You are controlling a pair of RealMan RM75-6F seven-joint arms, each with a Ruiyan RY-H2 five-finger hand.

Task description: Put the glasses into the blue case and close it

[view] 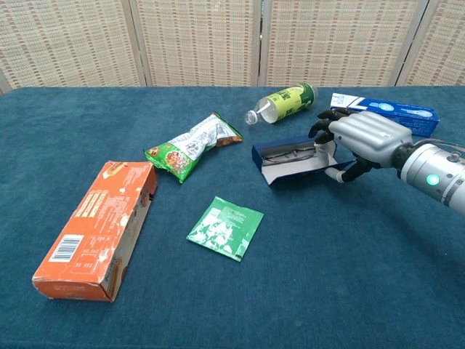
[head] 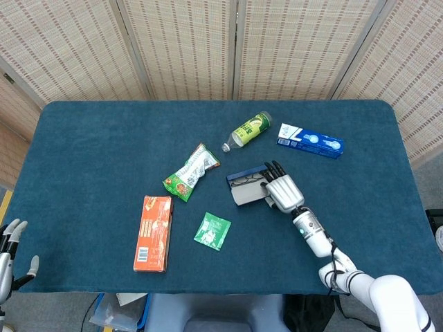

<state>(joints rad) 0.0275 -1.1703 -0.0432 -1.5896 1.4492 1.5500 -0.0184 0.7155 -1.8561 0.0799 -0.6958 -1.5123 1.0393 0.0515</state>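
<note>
The blue case (head: 239, 176) (view: 267, 152) lies mid-table with the glasses (head: 243, 182) (view: 288, 152) inside it. Its grey-lined lid (head: 248, 196) (view: 298, 169) is tilted up partway from the cloth. My right hand (head: 282, 192) (view: 363, 137) is at the case's right end, with its fingers over the top and its thumb under the lid's edge, gripping the lid. My left hand (head: 10, 245) hangs off the table's near-left corner, fingers apart, holding nothing; the chest view does not show it.
A green bottle (head: 249, 130) (view: 287, 102) and a blue box (head: 310, 141) (view: 392, 110) lie just behind the case. A snack bag (head: 192, 171) (view: 191, 145), a green sachet (head: 212, 230) (view: 225, 227) and an orange box (head: 153, 232) (view: 94, 229) lie to its left.
</note>
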